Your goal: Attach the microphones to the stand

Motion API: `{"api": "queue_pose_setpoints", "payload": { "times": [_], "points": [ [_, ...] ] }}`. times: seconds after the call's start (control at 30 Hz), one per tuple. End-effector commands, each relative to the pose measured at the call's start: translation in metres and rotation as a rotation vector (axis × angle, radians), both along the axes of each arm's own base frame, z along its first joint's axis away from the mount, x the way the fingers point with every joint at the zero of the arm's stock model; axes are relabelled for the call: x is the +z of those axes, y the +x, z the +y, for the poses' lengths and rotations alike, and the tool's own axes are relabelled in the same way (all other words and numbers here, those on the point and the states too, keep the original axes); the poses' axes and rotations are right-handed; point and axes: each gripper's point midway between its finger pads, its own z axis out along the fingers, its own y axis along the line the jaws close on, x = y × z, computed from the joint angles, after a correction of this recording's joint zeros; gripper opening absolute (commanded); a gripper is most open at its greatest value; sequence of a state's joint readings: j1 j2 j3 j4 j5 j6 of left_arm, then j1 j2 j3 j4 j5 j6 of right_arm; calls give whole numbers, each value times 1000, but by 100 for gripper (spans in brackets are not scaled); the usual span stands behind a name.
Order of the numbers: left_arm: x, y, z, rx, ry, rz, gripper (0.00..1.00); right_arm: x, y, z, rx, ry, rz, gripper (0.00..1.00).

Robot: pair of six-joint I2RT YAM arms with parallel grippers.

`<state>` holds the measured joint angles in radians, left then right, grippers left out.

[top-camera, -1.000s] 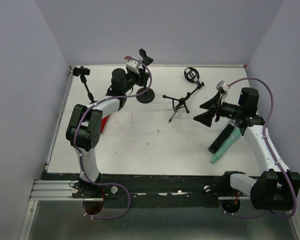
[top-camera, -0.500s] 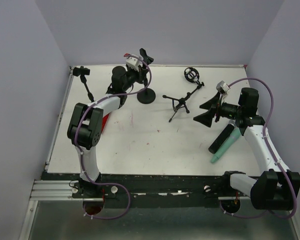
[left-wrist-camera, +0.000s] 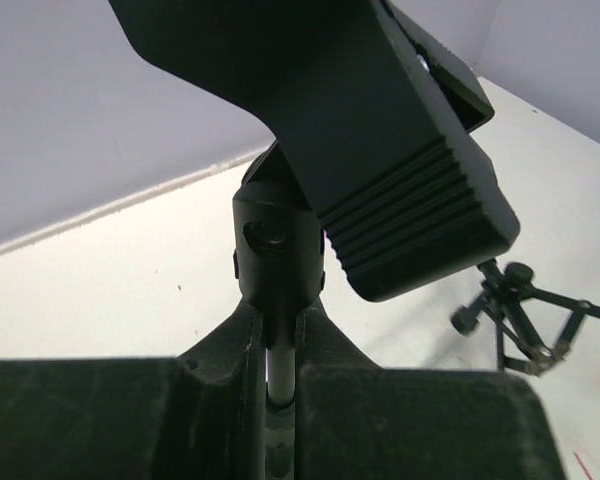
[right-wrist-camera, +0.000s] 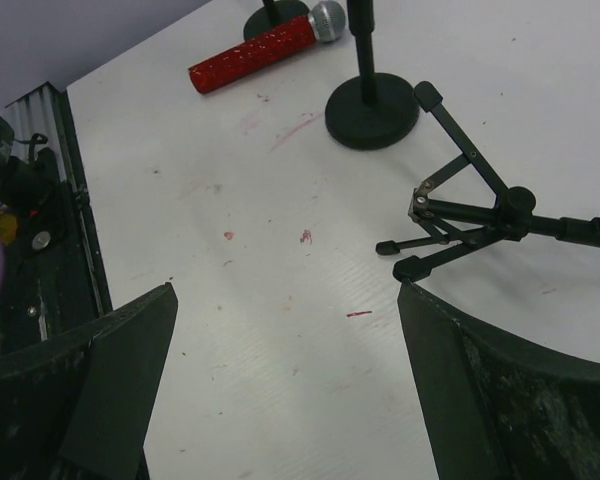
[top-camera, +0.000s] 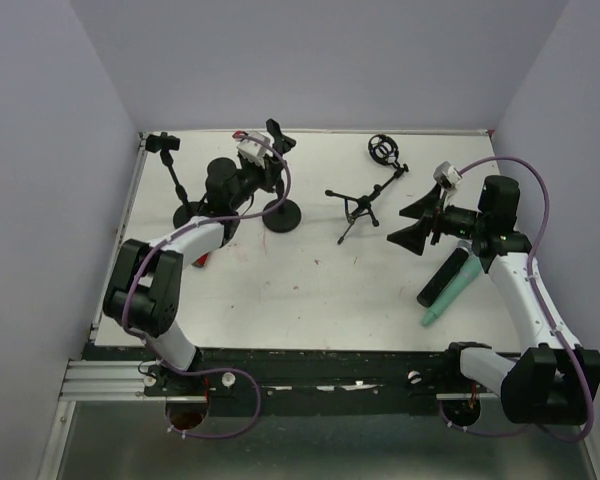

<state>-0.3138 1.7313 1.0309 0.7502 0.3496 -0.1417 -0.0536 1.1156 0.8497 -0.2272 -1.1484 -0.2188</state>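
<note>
Currently the left hand [left-wrist-camera: 280, 395] is clamped on the pole [left-wrist-camera: 276, 350] of the stand [top-camera: 281, 214], just under its clip [left-wrist-camera: 380, 150]; the right hand [top-camera: 415, 222] is held wide apart; the red microphone [right-wrist-camera: 265, 50] is seen lying on the bench [right-wrist-camera: 230, 300]; the stand could be tipped if the pole is dragged sideways.

2 white-black arms [top-camera: 195, 236], purple cables [top-camera: 545, 212]

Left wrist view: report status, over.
Left tool shut on pole of round-base stand. Right tool open, empty. Red mic flat on table, unmounted. Nothing blocking.
</note>
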Motion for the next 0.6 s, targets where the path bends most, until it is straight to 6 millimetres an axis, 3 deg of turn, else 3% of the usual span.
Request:
{"api": "queue_pose_setpoints", "payload": {
  "times": [0.0,0.17,0.33,0.43,0.57],
  "points": [
    [45,-52,7,18,-70,-30,0,9,-7,3,36,12,-46,100],
    [31,-119,-6,14,-133,54,0,10,-6,2,20,0,-60,100],
    [20,-159,-17,115,-250,106,0,9,-5,0,13,-11,-66,100],
    [23,-175,-27,178,-286,80,0,7,-4,-1,3,-18,-66,100],
    [25,-180,-38,261,-276,54,0,4,-2,-1,4,-20,-59,100]
  ]
}}
